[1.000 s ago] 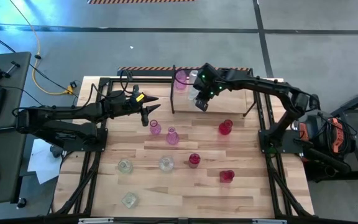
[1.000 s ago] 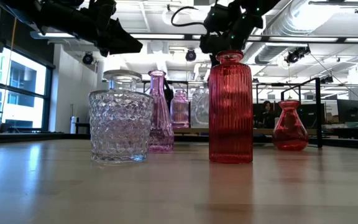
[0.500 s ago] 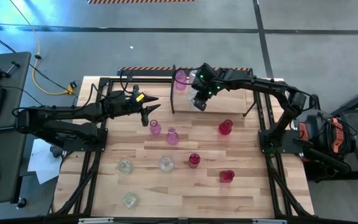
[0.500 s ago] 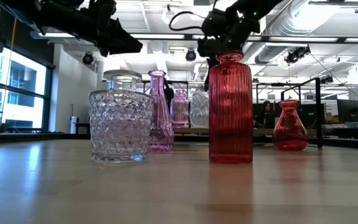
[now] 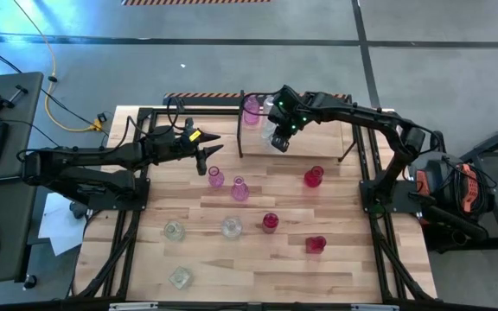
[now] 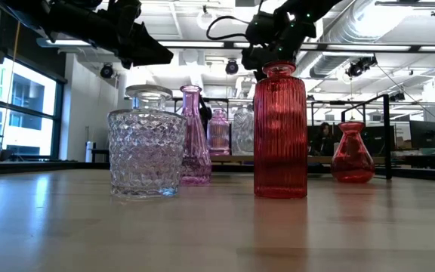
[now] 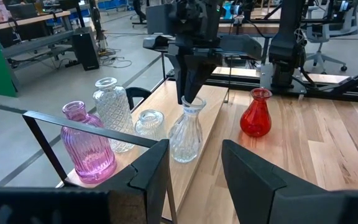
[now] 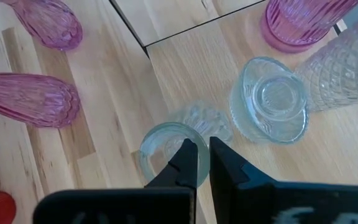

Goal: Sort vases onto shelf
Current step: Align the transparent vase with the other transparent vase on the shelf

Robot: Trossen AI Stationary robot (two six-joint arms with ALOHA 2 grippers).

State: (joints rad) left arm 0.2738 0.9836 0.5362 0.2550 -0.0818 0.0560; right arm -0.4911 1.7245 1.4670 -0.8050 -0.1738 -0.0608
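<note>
The shelf (image 5: pixel 327 138) stands at the table's far middle. On its upper board (image 7: pixel 213 99) stand a pink ribbed vase (image 7: pixel 89 146), a clear diamond-cut vase (image 7: pixel 114 115), a low clear cup (image 7: pixel 149 124) and a clear necked vase (image 7: pixel 186 134). My right gripper (image 7: pixel 190 93) is above that necked vase, shut on its mouth. My left gripper (image 7: pixel 194 171) is open and holds nothing. It hovers over the table's left part (image 5: pixel 206 155), pointing at the shelf. My right gripper has the clear necked vase by the rim of its mouth (image 8: pixel 194 163). One finger (image 8: pixel 185 155) stands inside the mouth and the other outside. The fingers come steeply from above. The vase's base (image 7: pixel 185 155) is on the shelf's board and it stands about upright.
On the table in front of the shelf stand two pink vases (image 5: pixel 216 178) (image 5: pixel 239 188), a red vase (image 5: pixel 314 177), a magenta one (image 5: pixel 270 222), another red one (image 5: pixel 316 244) and three clear ones (image 5: pixel 174 231) (image 5: pixel 232 227) (image 5: pixel 180 277). Black arm frames line both table sides.
</note>
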